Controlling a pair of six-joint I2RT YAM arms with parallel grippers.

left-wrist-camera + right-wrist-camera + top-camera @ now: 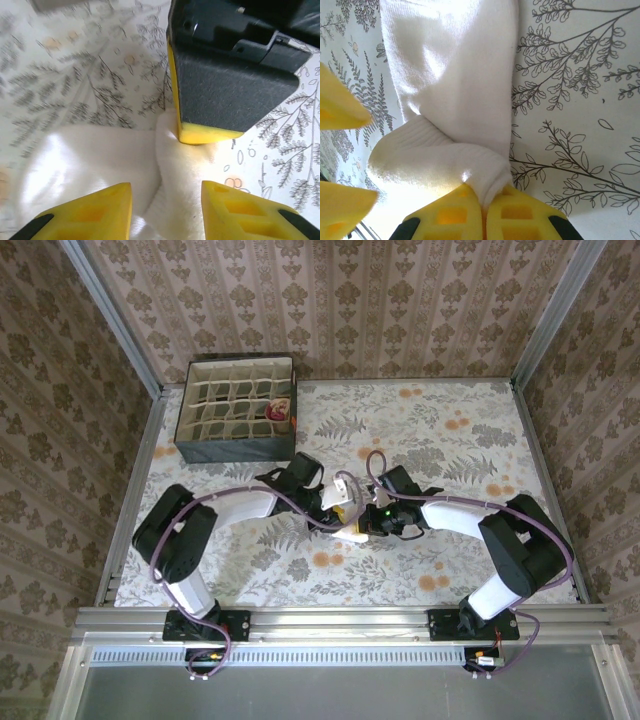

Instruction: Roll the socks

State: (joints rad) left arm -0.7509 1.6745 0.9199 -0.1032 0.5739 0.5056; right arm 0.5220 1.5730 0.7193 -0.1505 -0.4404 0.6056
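the leafy surface (450, 440) holds a box (236, 448) of little pockets at its far left. a white sock (455, 75) lies in the middle, between both arms. the right end effector (484, 202) is pinched tight on the sock's folded edge. the left end effector (165, 197) is spread apart over the sock.

A box (236, 408) stands at the far left of the table (480, 560), with a small item (280, 415) in a compartment along its right side. A sock (350, 533) lies on the table near the middle, well apart from the box. The left gripper (338, 508) is at its left, fingers either side of it. The right gripper (372, 523) is at its right, pinching a fold.
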